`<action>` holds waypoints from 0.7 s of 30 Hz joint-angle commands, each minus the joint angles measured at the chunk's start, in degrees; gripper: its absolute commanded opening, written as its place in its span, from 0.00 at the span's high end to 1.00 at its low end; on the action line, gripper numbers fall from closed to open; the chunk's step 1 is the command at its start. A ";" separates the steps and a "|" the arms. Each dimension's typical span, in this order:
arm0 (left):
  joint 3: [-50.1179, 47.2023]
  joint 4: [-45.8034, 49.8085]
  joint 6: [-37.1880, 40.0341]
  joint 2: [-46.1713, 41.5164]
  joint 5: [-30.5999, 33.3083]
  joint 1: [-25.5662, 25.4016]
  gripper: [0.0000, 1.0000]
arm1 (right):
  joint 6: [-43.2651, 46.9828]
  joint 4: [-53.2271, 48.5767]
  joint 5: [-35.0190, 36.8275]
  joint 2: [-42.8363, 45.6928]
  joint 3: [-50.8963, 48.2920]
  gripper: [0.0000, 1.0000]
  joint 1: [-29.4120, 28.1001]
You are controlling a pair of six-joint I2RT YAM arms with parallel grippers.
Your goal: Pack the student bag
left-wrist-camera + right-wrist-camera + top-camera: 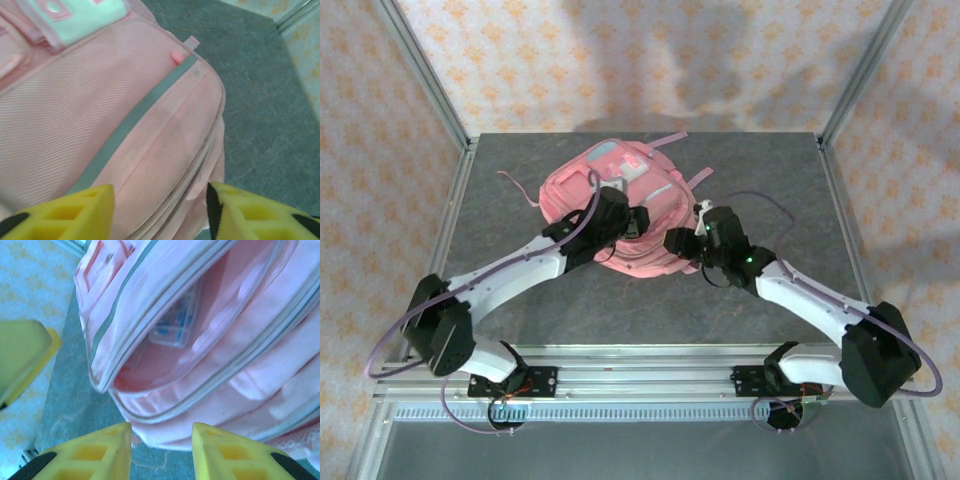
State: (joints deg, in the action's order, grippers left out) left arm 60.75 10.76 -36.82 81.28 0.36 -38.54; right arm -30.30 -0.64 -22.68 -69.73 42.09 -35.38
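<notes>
The student bag (565, 195) lies flat on the grey desk (520, 300), toward its far middle, with its straps trailing toward the back edge. Both arms reach forward and inward from their bases and meet over the bag's near side. The left claw (638, 222) is over the bag's top face. The right claw (678, 243) is at the bag's right edge.

The left wrist view shows that claw released, its yellow fingers (75, 210) well apart above pink fabric crossed by a grey strip (130, 125), with a pale patch (75, 15) beyond. The right wrist view looks into the bag's open compartment, where a clear plastic box (172, 322) with blue contents lies. This claw is released too, its fingers parted at the bag's lower rim.
</notes>
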 commanded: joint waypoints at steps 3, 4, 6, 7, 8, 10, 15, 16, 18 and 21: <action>-7.62 -2.34 -6.06 -8.03 2.08 5.32 0.41 | 2.56 2.67 0.62 1.63 -0.84 0.66 -4.97; -8.76 -2.53 -6.65 -8.27 0.60 7.26 0.39 | 2.85 3.22 0.66 0.97 -0.21 0.66 -6.15; -10.23 -4.11 -6.95 -7.71 -2.41 10.56 0.37 | 3.06 3.93 1.24 -1.06 1.36 0.66 -8.26; -10.47 -5.15 -6.83 -6.87 -3.66 11.70 0.37 | 3.01 4.35 1.23 -2.25 2.12 0.65 -9.16; -10.27 -5.75 -6.57 -5.81 -4.59 12.44 0.36 | 2.90 4.66 1.42 -3.30 2.74 0.65 -9.82; -8.62 -6.03 -5.87 -2.68 -5.54 13.61 0.36 | 1.95 5.04 2.34 -5.93 4.15 0.65 -11.06; -3.43 -5.86 -3.06 4.53 -4.59 13.86 0.42 | 0.41 5.70 3.25 -10.93 6.79 0.65 -12.89; -2.39 -5.40 -2.76 5.82 -4.54 13.93 0.45 | 0.28 5.82 3.41 -11.80 7.23 0.65 -13.27; -1.15 -4.98 -2.22 7.99 -4.85 14.15 0.51 | -0.29 6.20 3.62 -13.24 7.66 0.65 -13.65; -0.71 -5.10 -2.03 9.73 -4.84 14.33 0.64 | -0.97 6.93 3.86 -15.11 7.66 0.65 -13.75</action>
State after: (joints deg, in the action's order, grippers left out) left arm 57.95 6.92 -40.34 90.08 -4.08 -24.67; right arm -30.17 4.10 -20.75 -83.77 48.29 -48.84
